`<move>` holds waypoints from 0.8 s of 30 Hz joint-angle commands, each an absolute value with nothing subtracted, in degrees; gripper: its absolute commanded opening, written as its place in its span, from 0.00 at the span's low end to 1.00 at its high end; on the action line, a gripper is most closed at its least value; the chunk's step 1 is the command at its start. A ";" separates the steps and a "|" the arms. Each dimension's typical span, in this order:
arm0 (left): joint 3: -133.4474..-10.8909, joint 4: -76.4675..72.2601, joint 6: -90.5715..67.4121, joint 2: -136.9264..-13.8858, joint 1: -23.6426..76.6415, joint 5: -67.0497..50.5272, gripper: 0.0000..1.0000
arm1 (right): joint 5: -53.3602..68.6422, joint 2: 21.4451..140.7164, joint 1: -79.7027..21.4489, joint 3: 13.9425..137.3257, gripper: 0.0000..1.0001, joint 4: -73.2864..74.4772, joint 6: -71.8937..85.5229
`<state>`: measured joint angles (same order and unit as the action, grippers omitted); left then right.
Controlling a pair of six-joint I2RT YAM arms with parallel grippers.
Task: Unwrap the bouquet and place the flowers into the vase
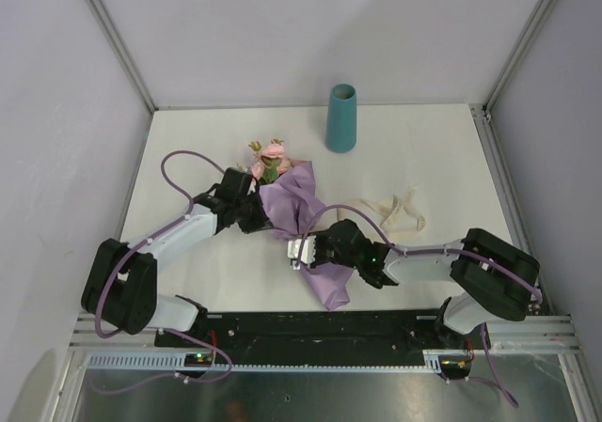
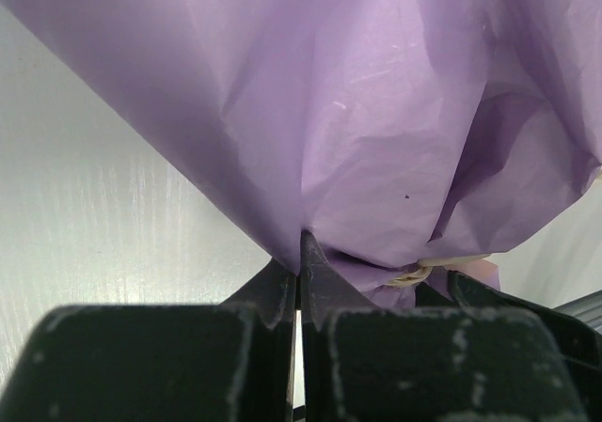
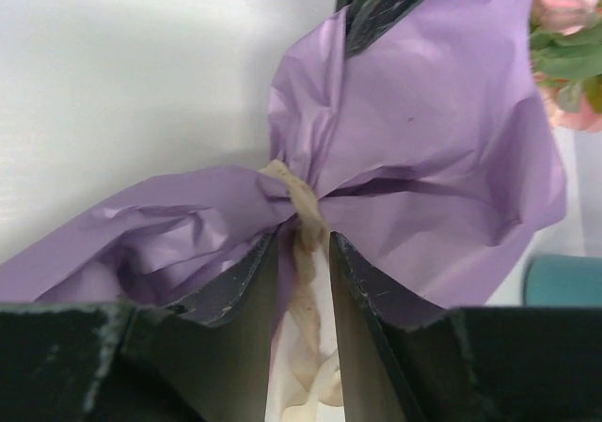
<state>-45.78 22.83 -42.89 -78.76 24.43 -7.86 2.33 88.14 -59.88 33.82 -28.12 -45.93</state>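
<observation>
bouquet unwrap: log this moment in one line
left gripper shut on lilac paper | right gripper open astride tied cream ribbon | roses in wrap | teal vase upright, no stems in it

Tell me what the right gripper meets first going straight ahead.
The cream ribbon tied round the lilac paper, lying between the fingers of the right gripper; the paper likely next.

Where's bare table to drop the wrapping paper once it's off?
Bare: right of the vase to the far right corner, beyond the loose ribbon; and the far left corner, left of the flowers. Crowded: mid-table, where the left gripper and right gripper meet at the bouquet.
</observation>
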 commanded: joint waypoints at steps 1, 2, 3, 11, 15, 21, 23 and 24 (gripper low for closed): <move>-48.13 22.02 -41.45 -79.20 24.90 -8.41 0.00 | 1.04 85.96 -59.72 36.76 0.35 -28.79 -48.67; -48.19 22.04 -41.42 -79.33 24.89 -8.47 0.00 | 1.05 86.09 -59.57 36.93 0.35 -28.72 -48.90; -48.22 22.05 -41.37 -79.39 24.88 -8.54 0.00 | 1.36 86.20 -59.36 37.05 0.35 -28.60 -49.23; -48.30 22.03 -41.05 -79.15 24.88 -8.66 0.00 | 3.82 88.31 -57.90 39.36 0.35 -25.85 -51.33; -48.33 22.02 -41.00 -79.29 24.87 -8.77 0.00 | 5.79 88.79 -57.43 40.18 0.35 -23.29 -51.93; -48.62 21.98 -40.96 -79.70 24.87 -8.98 0.00 | 8.63 89.47 -57.47 41.35 0.35 -19.69 -52.37; -48.80 22.02 -40.96 -79.78 24.92 -9.10 0.00 | 9.21 89.93 -57.46 41.60 0.35 -19.49 -52.38; -48.84 22.04 -40.96 -79.84 24.90 -9.16 0.00 | 9.53 90.14 -57.47 41.72 0.35 -19.46 -52.34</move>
<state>-46.00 22.85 -42.30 -79.59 24.49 -8.19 6.96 88.84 -57.47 39.24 -20.43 -51.37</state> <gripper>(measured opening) 0.005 0.352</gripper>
